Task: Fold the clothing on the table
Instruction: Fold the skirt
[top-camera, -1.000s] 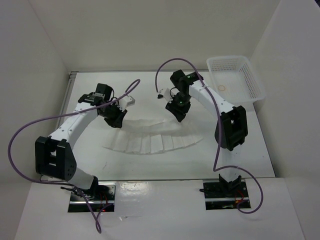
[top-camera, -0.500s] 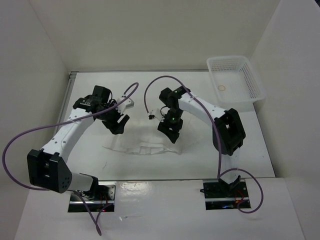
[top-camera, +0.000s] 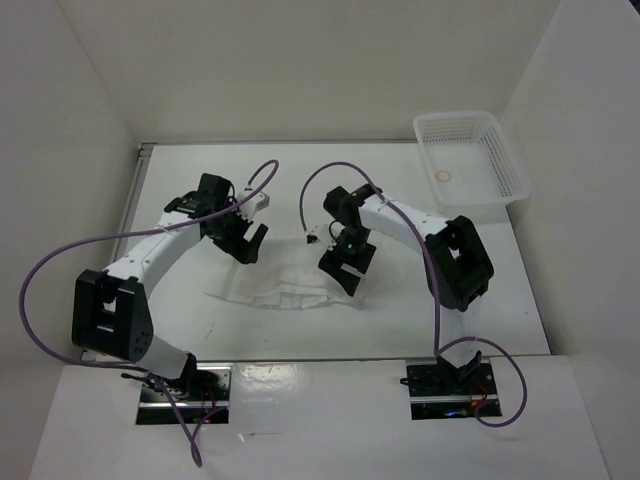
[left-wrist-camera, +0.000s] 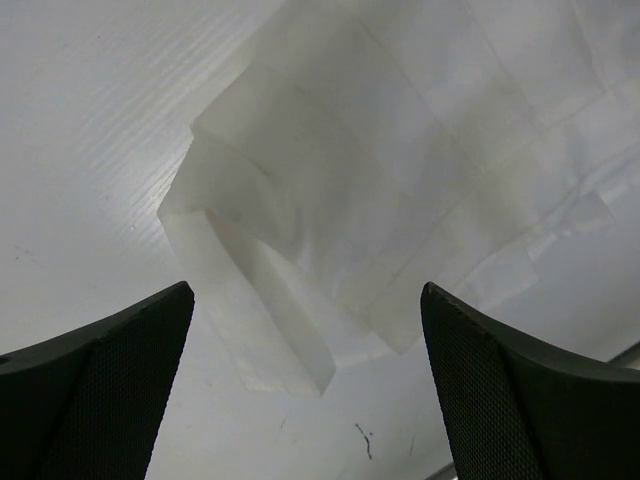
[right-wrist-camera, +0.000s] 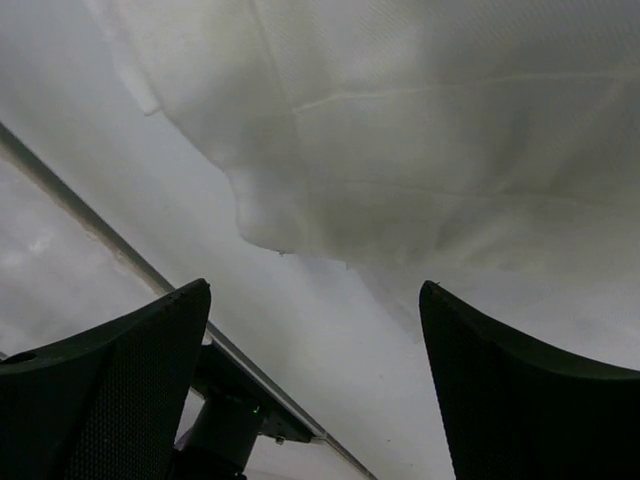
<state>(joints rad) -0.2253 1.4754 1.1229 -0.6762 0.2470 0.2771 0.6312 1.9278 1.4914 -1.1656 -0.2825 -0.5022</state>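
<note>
Two arms reach out from the near edge of the table. Past their bases, near the table's middle, the clothing lies flat as a folded, layered strip (so thin that the lower layers show through). Over its left part hangs the left gripper, jaws spread wide and holding nothing. Over its right part, the right gripper is also wide apart and empty. A white mesh basket with a small ring inside sits in the far right corner.
</note>
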